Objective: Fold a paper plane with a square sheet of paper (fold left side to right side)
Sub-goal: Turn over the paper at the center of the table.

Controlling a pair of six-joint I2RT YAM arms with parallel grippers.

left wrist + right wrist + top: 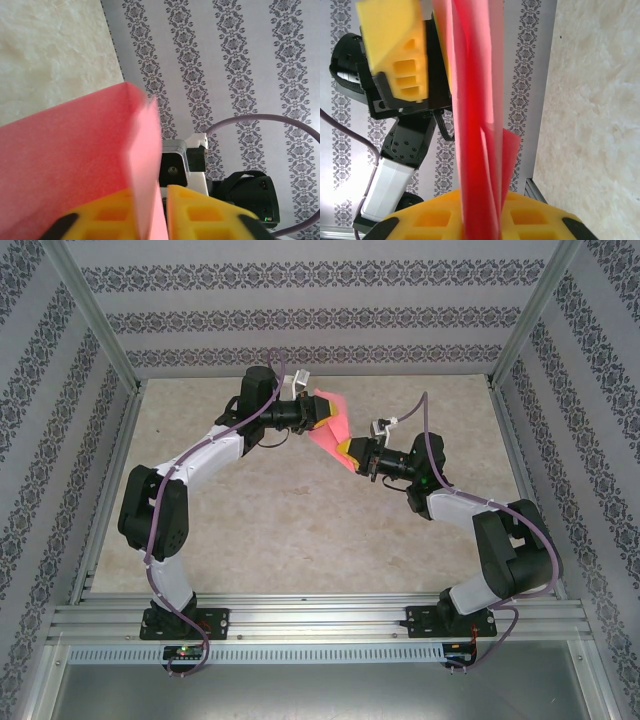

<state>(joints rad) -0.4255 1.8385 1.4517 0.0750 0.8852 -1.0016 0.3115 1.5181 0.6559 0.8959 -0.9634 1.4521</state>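
On the left side of the worktop (pixel 250 540), the left arm (pixel 190 465) rises from its base, bends at the elbow and reaches forward and inward, its wrist turned so the left pincer (pixel 322 412) points right. Seen from its own wrist camera, pink-red paper runs between its yellow fingers (pixel 200 210). Whether they press the paper or stand just clear of it, I cannot tell. Just right of that pincer's tips is the square sheet of paper (pixel 333 430), folded into layers and spanning the gap in the air. Its upper end is at the left pincer and its lower point at the right pincer (pixel 350 453). That pincer points left and slightly away, facing the first one almost tip to tip with the paper between them. Its yellow fingers (pixel 535 220) flank the layered strip closely on both sides, though I cannot tell whether they clamp it. Behind it the right arm (pixel 460 505) folds back sharply at the elbow and drops to its base.
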